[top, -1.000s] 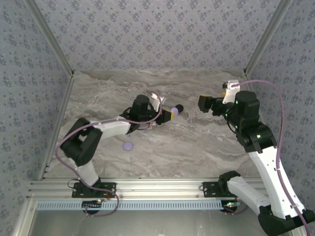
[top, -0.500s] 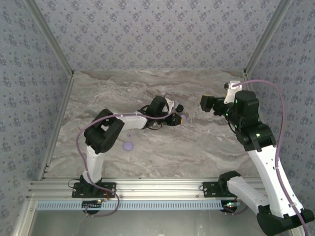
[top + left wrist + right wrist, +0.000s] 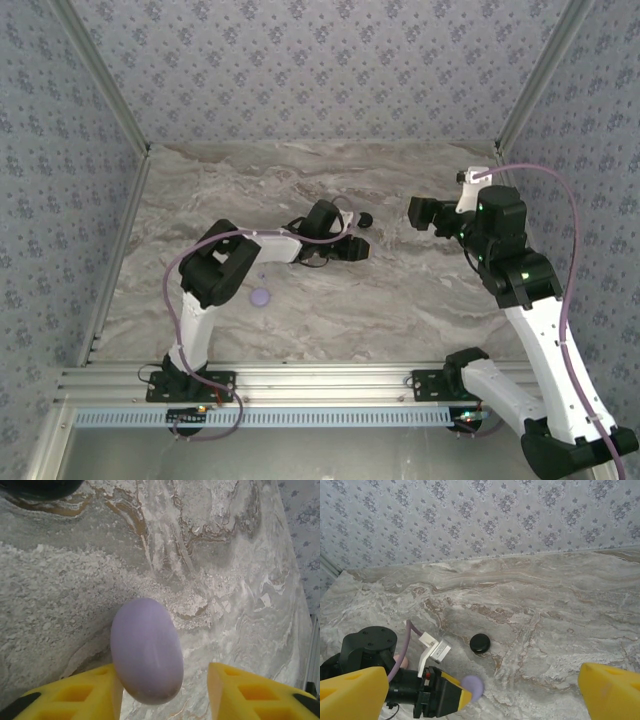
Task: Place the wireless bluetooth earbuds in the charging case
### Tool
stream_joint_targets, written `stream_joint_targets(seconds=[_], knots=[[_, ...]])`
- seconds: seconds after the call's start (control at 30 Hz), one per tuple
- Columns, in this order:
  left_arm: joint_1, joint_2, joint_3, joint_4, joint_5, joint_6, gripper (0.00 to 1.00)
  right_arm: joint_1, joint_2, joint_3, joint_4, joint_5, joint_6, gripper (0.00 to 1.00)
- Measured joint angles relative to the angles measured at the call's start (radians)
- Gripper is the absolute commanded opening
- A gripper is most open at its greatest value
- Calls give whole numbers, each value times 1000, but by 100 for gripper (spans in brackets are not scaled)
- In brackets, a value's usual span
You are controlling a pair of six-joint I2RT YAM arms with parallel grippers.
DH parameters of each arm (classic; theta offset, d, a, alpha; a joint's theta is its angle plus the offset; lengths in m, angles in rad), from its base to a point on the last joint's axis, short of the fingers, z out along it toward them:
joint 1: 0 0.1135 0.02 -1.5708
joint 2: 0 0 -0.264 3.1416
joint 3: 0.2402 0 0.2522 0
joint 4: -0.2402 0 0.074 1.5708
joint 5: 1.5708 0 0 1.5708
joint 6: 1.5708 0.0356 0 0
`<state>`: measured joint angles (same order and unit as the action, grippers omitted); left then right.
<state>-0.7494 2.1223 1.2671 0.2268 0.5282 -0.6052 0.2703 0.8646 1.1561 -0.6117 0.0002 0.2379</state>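
Both gape: right claw (image 3: pixel 483 680) empty; wrist view shows left claw (image 3: pixel 161 672) with lavender piece (image 3: pixel 146 647) touching one finger (image 3: pixel 90 692).

Overhead view from the near side, left wrist close over table (image 3: pixel 225 555), right wrist farther back, sharing lavender oval (image 3: pixel 146 650).

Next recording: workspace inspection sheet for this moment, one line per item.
Surface: marbled grey tabletop, nothing spilled seen.
Job's things: lavender oval piece between the fingers of the left gripper, touching one finger, clear of the other; pale pink piece beside the left arm, partly hidden.
Clutter: black disc and lavender disc lying apart on the tabletop.
Grippers: left gripper partly open; right gripper wide open, empty.
Cables: purple cables loop along both arms.
Surroundings: patterned walls; aluminium rail at near edge.
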Motion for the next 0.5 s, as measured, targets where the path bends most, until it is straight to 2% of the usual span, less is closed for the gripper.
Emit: stream_joint_targets(seconds=[0.2,0.5], knots=[[21,-92,-48,-49,-51,48,64,-6,21,0,1,-56,2,100],[110,-454,-177,-84,-141,126,72,6,212,31,-3,-166,1,100]])
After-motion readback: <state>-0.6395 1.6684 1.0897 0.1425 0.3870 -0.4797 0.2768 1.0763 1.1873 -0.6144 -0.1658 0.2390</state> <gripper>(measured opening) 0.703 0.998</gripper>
